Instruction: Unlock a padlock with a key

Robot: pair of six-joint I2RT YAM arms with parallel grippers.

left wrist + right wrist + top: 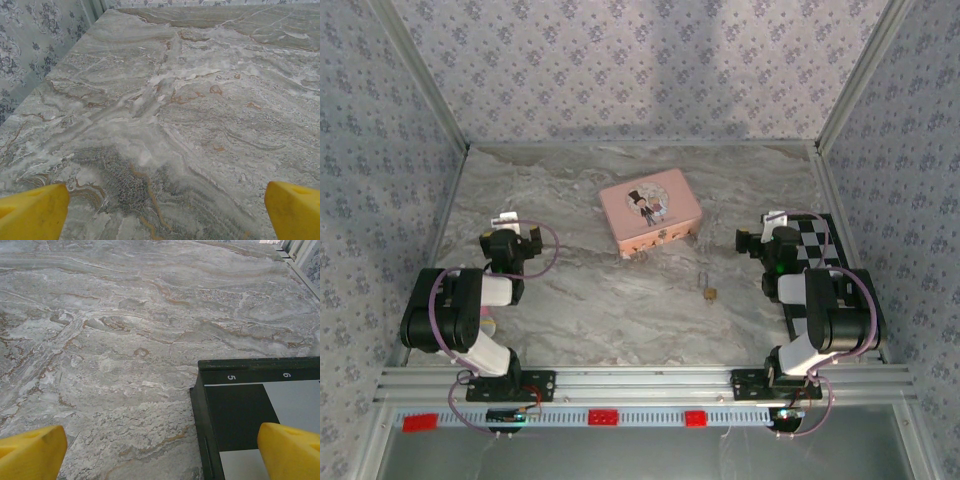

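– Padlock (pixel 710 294) pos?
– On the surface (pixel 580 300), right of centre. It sits nearer the arms than the pink box (pixel 650 212) and apart from it. Tiny, brass-coloured. A thin silvery bit runs from it toward the box; shackle or key, can't tell at this res.
– Anything touching it?
– No. Both arms are well apart from it, one on each side.
– Left end effector (pixel 515 228)?
– Over the left part of the surface, pointing away from the bases. In the wrist cam its yellow fingers (pixel 32 212) sit at the two bottom corners, spread wide, w/ bare marble between them. Not pinching anything.
– Right end effector (pixel 765 232)?
– Same deal, right side, at the far-left corner of the checkerboard (pixel 825 255). In the wrist cam the fingers (pixel 30 452) are spread wide w/ nothing gripped. One is over marble, the other over the board, whose edge reads "5" and "6".
– Box?
– Lid shut, picture on top, set at a slight angle, approx mid-surface toward the back.
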